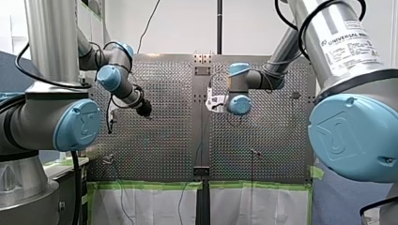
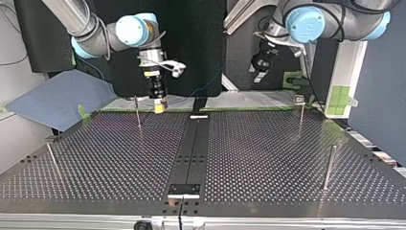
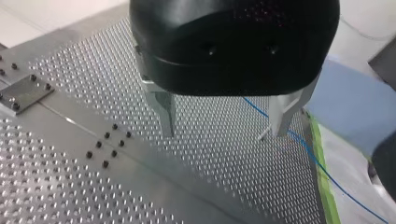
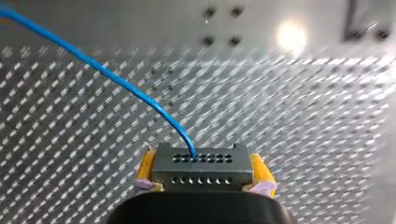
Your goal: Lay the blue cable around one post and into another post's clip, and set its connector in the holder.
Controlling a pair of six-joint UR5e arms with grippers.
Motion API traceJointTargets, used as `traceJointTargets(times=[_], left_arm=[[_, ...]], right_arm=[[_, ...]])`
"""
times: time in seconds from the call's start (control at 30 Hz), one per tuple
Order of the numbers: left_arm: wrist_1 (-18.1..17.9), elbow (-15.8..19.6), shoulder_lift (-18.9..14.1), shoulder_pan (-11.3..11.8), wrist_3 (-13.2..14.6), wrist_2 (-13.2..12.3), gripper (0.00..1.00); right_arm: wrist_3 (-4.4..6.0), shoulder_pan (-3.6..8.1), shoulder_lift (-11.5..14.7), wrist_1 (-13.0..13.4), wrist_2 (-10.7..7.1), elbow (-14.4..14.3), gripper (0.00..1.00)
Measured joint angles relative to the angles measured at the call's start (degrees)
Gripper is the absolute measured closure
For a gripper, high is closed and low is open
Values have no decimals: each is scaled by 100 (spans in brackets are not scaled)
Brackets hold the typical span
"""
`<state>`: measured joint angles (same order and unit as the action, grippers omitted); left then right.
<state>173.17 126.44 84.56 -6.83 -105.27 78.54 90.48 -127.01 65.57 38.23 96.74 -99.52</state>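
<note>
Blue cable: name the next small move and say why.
Probably carry the connector, held in my right gripper between its yellow pads, towards the nearby post so the blue cable can start round it. The cable trails loose, no post looks wrapped yet, and my left gripper hangs open and empty.

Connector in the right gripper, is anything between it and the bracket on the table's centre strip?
Nothing visible. My right gripper holds the connector above the table; nothing rises from the centre strip before the bracket, and the nearest post stands off to one side.
</note>
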Motion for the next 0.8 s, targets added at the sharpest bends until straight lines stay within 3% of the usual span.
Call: traceJointTargets(times=[0.2,0.43,0.6,0.8], left_arm=[[-376,-144,116,-359,-375,203,0],[-798,-183,230,-690,-796,517,0],[-1129,-190,379,-774,-1128,642,0],[-1471,-191,659,-858,-1471,501,0]], right_arm=[[134,-60,268,-343,-4,65,100],[371,78,319,-506,-9,75,100],[393,87,321,-397,-152,77,100],[336,42,325,-351,-274,115,100]])
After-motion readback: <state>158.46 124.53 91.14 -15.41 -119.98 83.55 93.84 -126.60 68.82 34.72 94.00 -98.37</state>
